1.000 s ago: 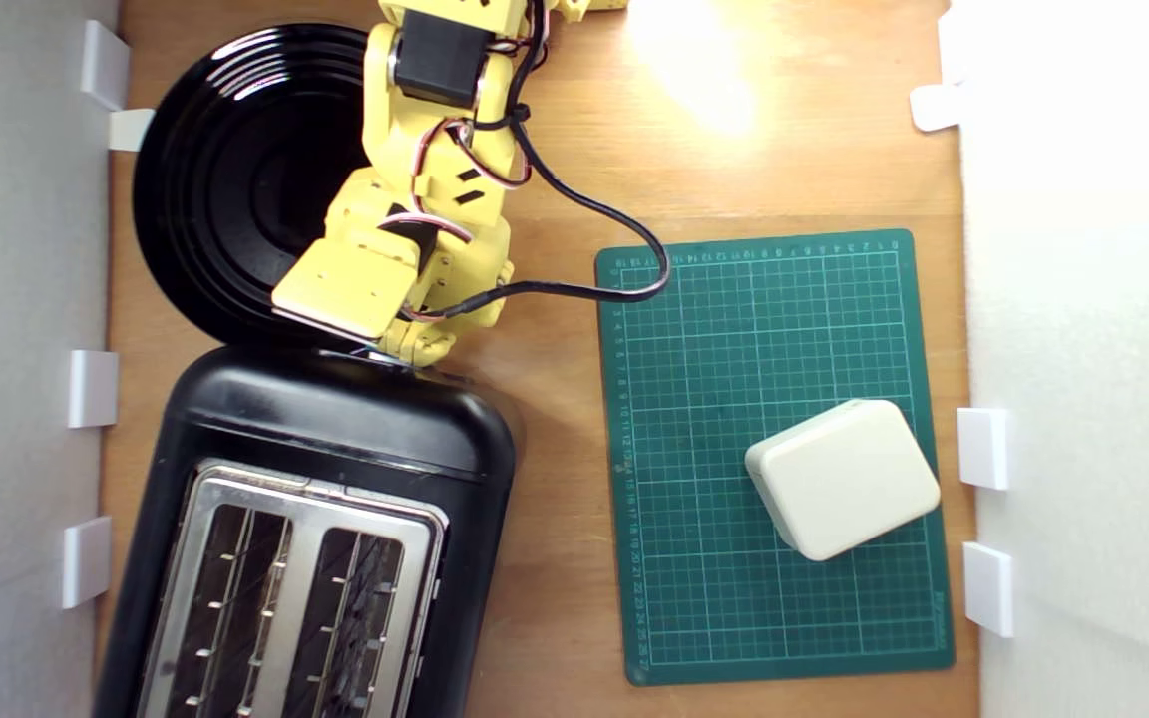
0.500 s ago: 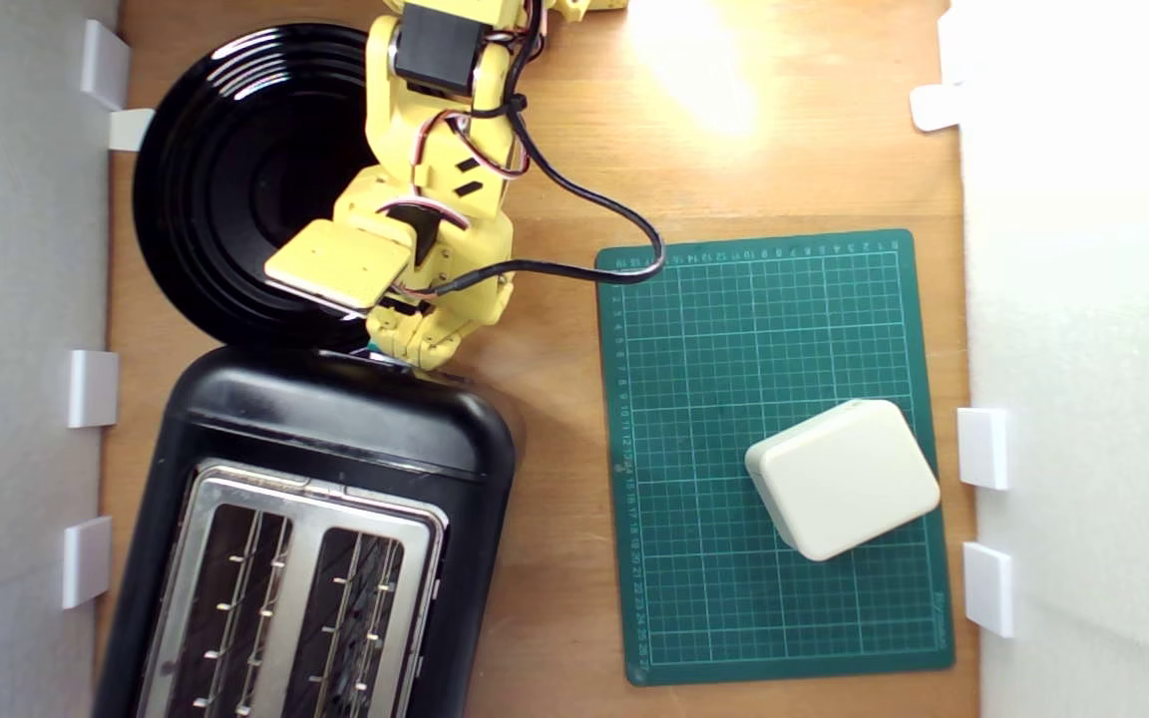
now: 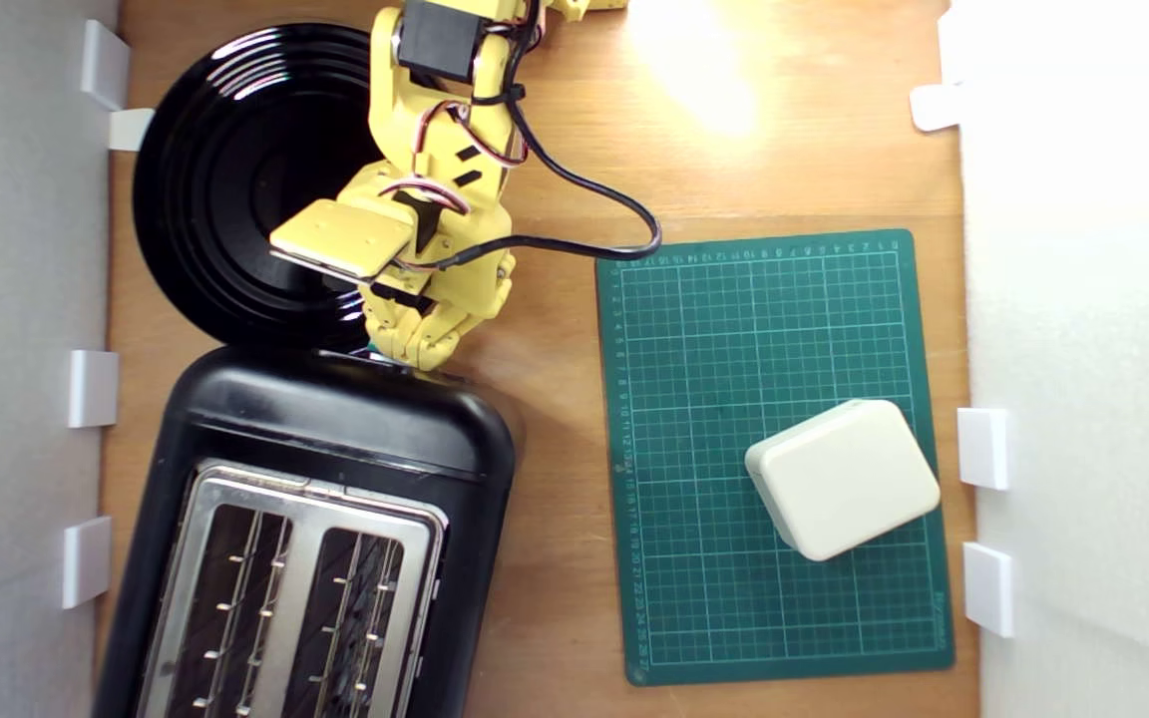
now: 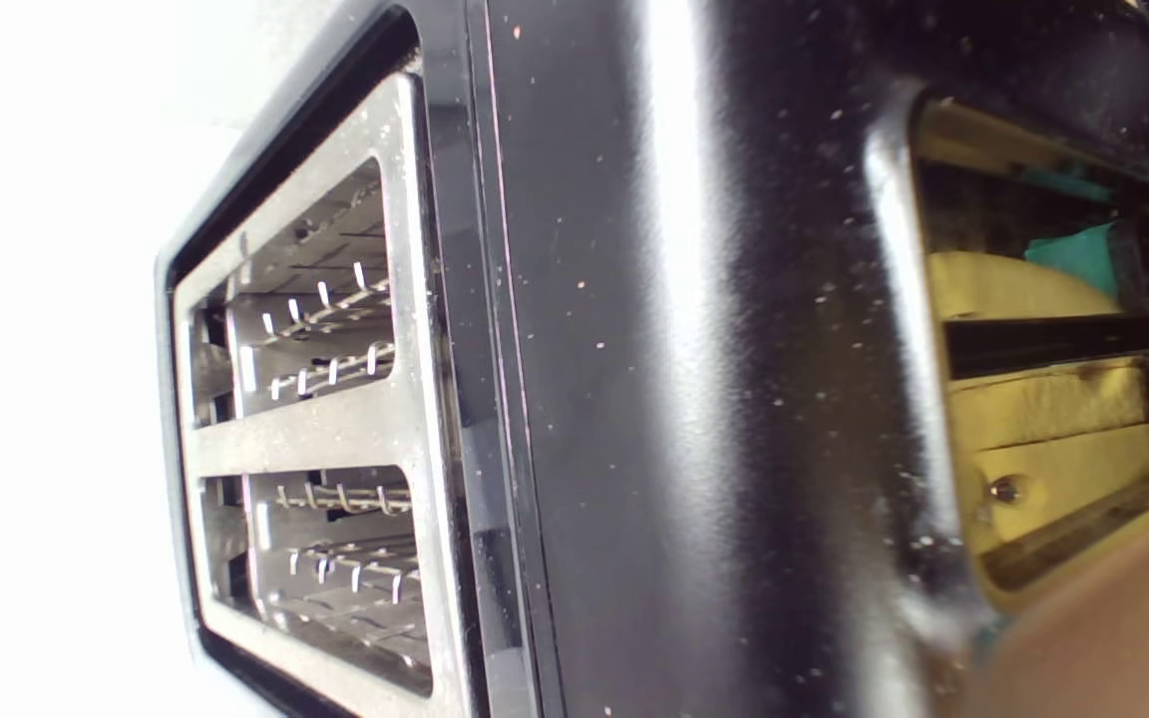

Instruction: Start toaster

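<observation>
The black toaster (image 3: 335, 429) lies at the lower left of the exterior view, its silver top plate and two empty slots facing up. My yellow gripper (image 3: 420, 351) points down at the toaster's far end, fingertips pressed close together against its edge. A sliver of the teal lever (image 3: 372, 349) shows just beside the fingertips. In the wrist view the toaster (image 4: 684, 399) fills the frame. At its end face the teal lever (image 4: 1073, 257) sits against one yellow finger (image 4: 1013, 289), with only a thin dark gap between the two fingers.
A round glossy black plate (image 3: 225, 179) lies behind the toaster, partly under my arm. A green cutting mat (image 3: 774, 349) at the exterior view's right carries a cream box (image 3: 842, 477). White walls with clips line both sides. A black cable (image 3: 594, 209) loops from the arm.
My wrist has swung back over the black plate, away from the toaster, while the fingertips stay at the toaster's far end. The toaster, mat and box have not moved.
</observation>
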